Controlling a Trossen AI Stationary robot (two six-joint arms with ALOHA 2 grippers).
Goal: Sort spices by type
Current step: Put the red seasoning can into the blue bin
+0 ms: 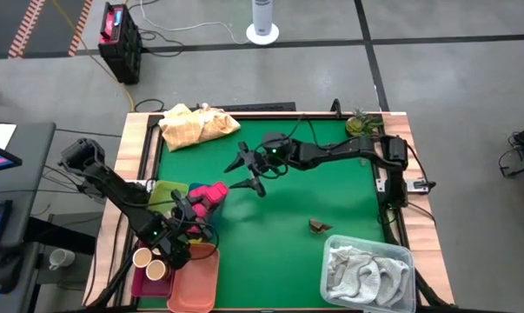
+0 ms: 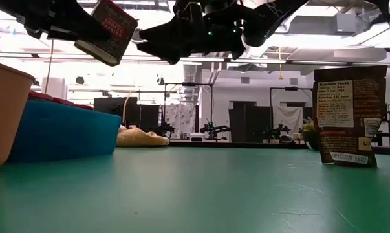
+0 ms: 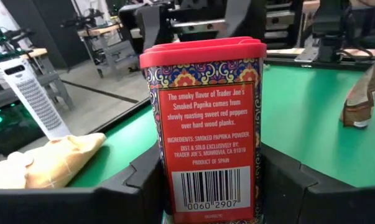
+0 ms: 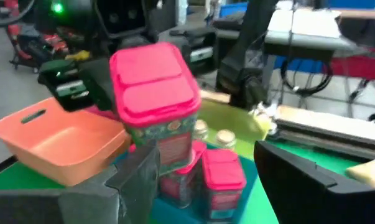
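My left gripper [image 1: 199, 205] is shut on a red-lidded patterned spice tin [image 1: 213, 195] and holds it above the blue bin [image 2: 59, 133] at the table's left edge. Two more pink-lidded tins [image 4: 223, 175] stand in that bin. Three tan-lidded jars [image 1: 149, 263] sit in a maroon bin near the front left corner. A brown spice packet [image 1: 320, 227] stands upright on the green mat toward the right. My right gripper [image 1: 247, 171] hangs open above the table's middle, just right of the held tin, touching nothing. My left gripper pinches the tin between its two fingers [image 3: 143, 180], one on each narrow side of the tin's lower body [image 3: 175, 186], near its base. The tin is lifted clear of the table and bins. It hangs tilted in the low view [image 2: 107, 29], lid end pointing up.
An orange bin [image 1: 195, 278] sits at the front left beside the maroon one. A yellow cloth [image 1: 196, 124] lies at the far left corner. A clear tub with a grey-white towel [image 1: 366, 269] fills the near right corner. Green mat [image 1: 288, 252] lies bare between.
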